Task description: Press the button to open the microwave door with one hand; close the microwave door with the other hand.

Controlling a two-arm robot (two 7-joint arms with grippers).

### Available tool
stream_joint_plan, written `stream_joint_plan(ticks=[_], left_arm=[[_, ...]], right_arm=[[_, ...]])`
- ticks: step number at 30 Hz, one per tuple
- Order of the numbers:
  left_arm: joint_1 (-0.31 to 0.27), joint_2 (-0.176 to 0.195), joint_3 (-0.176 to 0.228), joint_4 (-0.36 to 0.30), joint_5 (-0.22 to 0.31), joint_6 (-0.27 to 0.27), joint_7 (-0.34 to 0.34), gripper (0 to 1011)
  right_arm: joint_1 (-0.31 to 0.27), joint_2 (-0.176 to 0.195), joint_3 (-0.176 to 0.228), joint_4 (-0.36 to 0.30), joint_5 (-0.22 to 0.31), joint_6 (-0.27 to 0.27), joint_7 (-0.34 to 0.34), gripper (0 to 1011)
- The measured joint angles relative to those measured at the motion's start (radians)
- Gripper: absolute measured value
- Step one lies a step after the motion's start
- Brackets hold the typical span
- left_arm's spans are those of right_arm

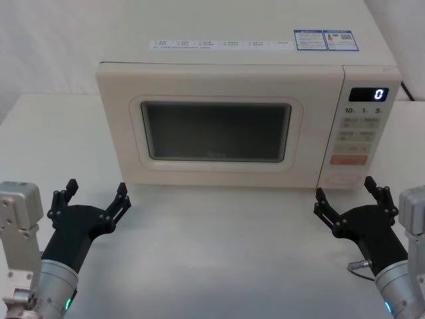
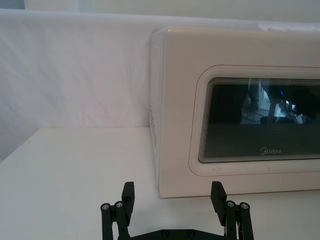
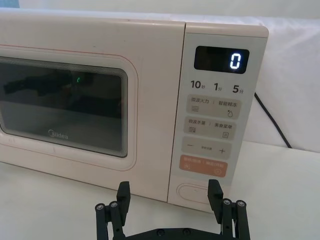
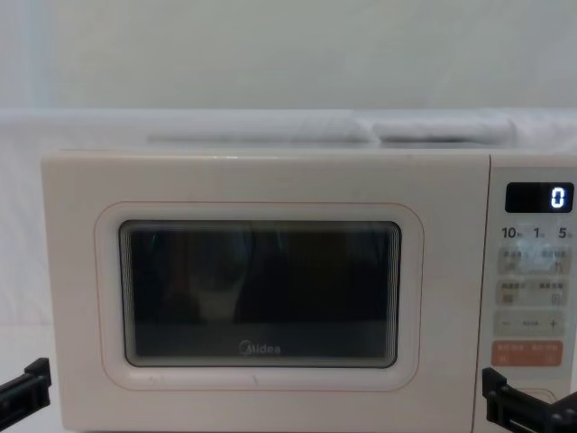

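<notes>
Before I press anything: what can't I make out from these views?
- Button: right wrist view, the right gripper finger covers its end; chest view, gripper hides most of it.
- Microwave inside: dark glass reflects the room.
- Small key labels: too small in head view.
- Left gripper: cut by chest view's edge.

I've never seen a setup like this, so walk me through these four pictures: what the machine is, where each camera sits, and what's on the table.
This is a two-armed robot facing a cream-white boxy microwave on a white table. The head view looks down from above, the chest view looks straight at the wide cream door with dark glass window, and each wrist view looks past that arm's own jaws. The black left gripper and black right gripper hover in front, both open, holding nothing. The door is shut. The right gripper sits before the large plain cream pill-shaped button, below the orange keys.
</notes>
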Motion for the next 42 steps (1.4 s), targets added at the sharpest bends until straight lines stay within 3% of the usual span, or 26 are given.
stream_joint_plan(ticks=[42], left_arm=[[0.000, 0.000, 0.000, 0.000, 0.000, 0.000, 0.000, 1001]], right_arm=[[0.000, 0.000, 0.000, 0.000, 0.000, 0.000, 0.000, 1002]])
